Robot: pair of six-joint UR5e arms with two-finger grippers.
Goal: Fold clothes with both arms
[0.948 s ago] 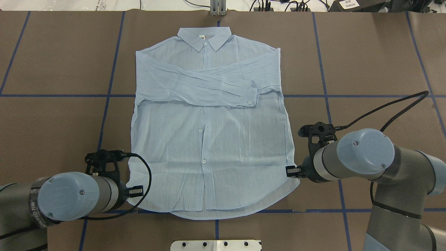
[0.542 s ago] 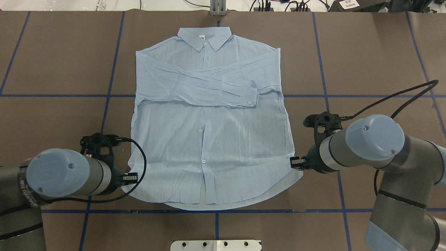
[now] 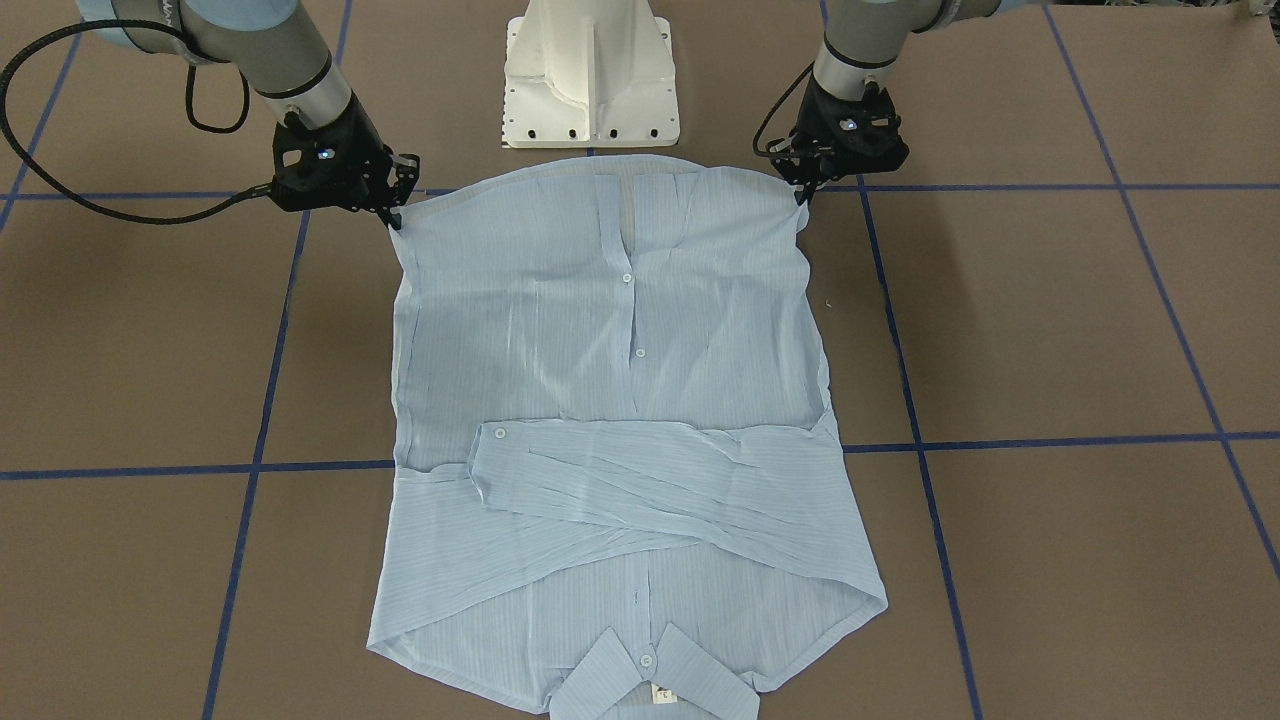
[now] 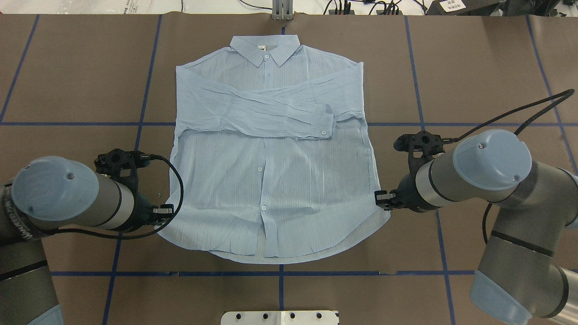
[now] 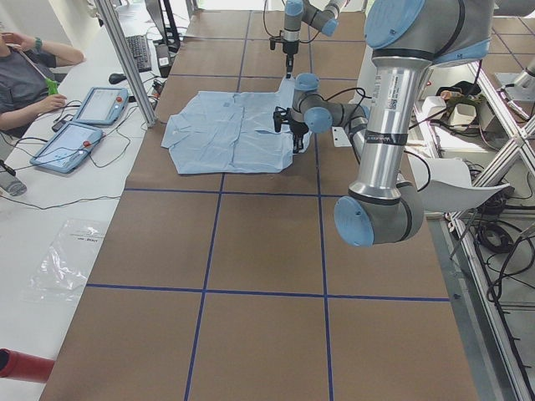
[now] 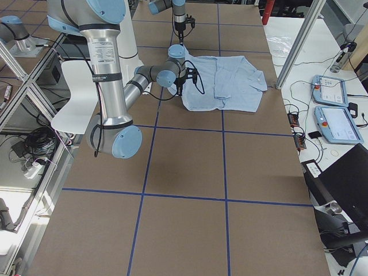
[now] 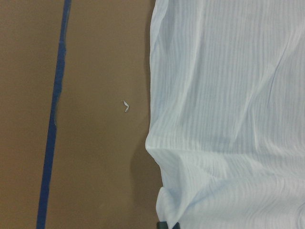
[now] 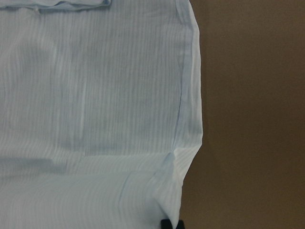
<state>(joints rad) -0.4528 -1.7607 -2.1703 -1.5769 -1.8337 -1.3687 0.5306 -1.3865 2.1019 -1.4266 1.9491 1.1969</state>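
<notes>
**Shirt and grip.** The shirt (image 4: 271,180) lies face up on the brown table (image 4: 67,81), with its collar (image 4: 265,49) at the end far from my base. Both sleeves (image 4: 271,113) are crossed over the chest. My left gripper (image 4: 165,210) holds the hem corner on my left, and my right gripper (image 4: 381,201) holds the one on my right. In each wrist view the cloth gathers into a small peak running down into the fingertips, so both pairs of fingers are clamped on fabric, not apart.

**Change.** Compared with the frames from just under a second ago, both grippers have travelled away from my base toward the collar, taking the corners with them. The hem (image 4: 280,259) then lay across the near blue tape line (image 4: 113,273). It now sits clear of that line, and its curve is tighter with the corners drawn up. The collar, sleeves and upper body have not shifted.

**Meaning.** I judge that the bottom-to-top fold has begun and is in its first part. The middle of the hem lags behind the corners. On cloth this thin it may drag or wrinkle unless both grippers advance evenly.
</notes>
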